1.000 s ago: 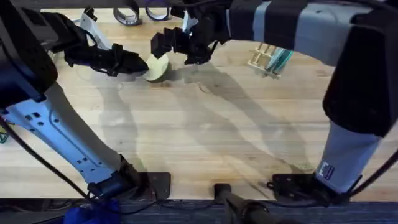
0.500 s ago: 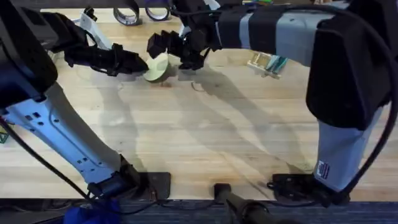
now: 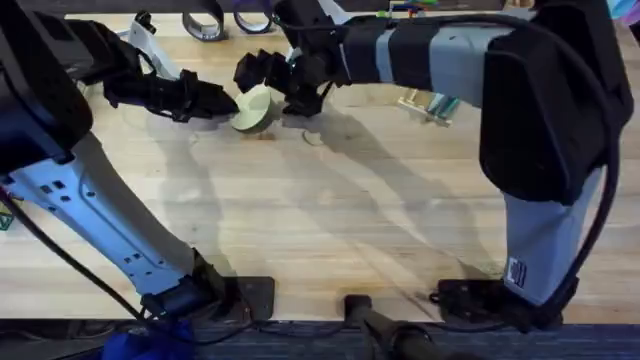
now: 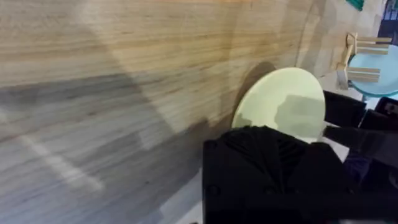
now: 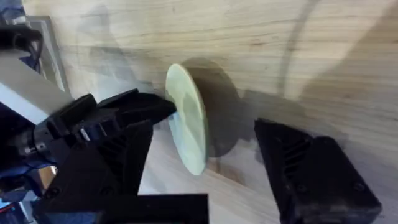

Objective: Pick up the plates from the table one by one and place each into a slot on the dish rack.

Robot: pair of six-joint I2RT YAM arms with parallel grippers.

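Observation:
A pale yellow plate (image 3: 255, 110) stands on edge on the table (image 3: 330, 220) at the far middle-left. My left gripper (image 3: 222, 102) is shut on its left rim. In the left wrist view the plate (image 4: 283, 99) rises just beyond the black fingers (image 4: 267, 162). My right gripper (image 3: 274, 86) is open and straddles the plate's right side, and the plate (image 5: 189, 124) shows edge-on between its fingers (image 5: 305, 168). The dish rack (image 3: 422, 100) stands to the far right, holding a turquoise plate (image 3: 447, 102); the rack (image 4: 359, 48) also shows in the left wrist view.
Two tape rolls (image 3: 205, 24) lie at the table's far edge behind the grippers. A white frame (image 3: 145, 45) stands at the far left. The right arm (image 3: 450, 55) stretches across the far side above the rack. Bare wood spreads across the near half.
My right gripper has moved left, from beside the plate to around its right side. The left gripper and the plate have barely moved.

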